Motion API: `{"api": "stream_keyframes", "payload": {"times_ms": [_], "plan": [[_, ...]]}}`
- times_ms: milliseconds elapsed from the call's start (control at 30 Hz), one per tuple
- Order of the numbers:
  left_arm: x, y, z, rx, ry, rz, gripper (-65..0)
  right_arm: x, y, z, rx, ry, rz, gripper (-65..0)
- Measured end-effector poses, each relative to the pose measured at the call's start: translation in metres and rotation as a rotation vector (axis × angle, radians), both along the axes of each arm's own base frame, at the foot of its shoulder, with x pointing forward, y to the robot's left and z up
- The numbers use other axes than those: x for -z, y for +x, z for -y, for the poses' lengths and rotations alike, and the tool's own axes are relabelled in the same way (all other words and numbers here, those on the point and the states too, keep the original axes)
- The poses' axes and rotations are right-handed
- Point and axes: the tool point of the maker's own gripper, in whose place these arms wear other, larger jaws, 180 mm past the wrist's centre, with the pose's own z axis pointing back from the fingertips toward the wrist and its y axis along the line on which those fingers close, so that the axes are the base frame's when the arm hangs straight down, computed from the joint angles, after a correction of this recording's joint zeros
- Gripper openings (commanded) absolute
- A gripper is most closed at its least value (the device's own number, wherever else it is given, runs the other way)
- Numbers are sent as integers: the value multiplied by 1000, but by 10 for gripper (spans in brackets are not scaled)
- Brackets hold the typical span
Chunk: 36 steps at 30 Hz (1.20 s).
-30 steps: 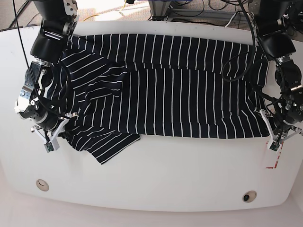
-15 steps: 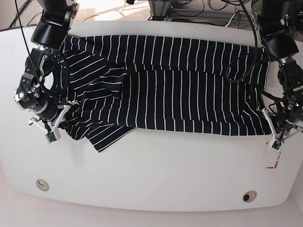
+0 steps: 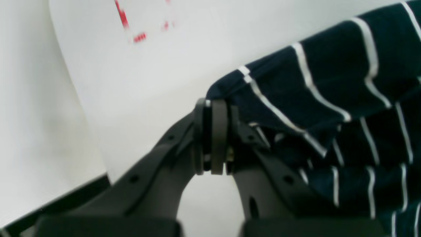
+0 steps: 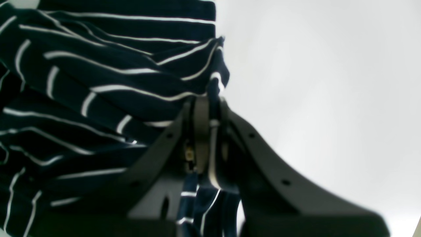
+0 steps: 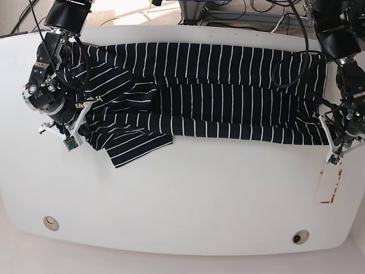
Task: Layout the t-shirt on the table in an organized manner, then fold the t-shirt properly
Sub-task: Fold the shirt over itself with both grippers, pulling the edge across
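The striped t-shirt lay across the counter, both near corners clamped, one in the left end effector, one in the right end effector; thin and floppy, it probably needed both corners held taut against sagging

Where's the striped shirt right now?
In the base view, the shirt lies across the table's far half, its near edge pinched by both grippers.
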Motion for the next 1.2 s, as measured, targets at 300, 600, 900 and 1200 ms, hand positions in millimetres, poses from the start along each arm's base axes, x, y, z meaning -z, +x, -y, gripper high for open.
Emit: {"api": "stream_keyframes", "payload": {"times_ms": [300, 600, 900, 1200], "plan": [[20, -49, 2, 11, 64, -111, -650, 11, -31, 4, 25, -4, -40, -650], [39, -83, 6, 35, 72, -188, -650, 29, -62, 20, 110, 9, -103, -648], [52, -108, -2, 39, 92, -258, -650, 46, -81, 11, 117, 35, -158, -648], [57, -117, -2, 42, 94, -282, -597, 66, -98, 10, 134, 60, -228, -517]]}}
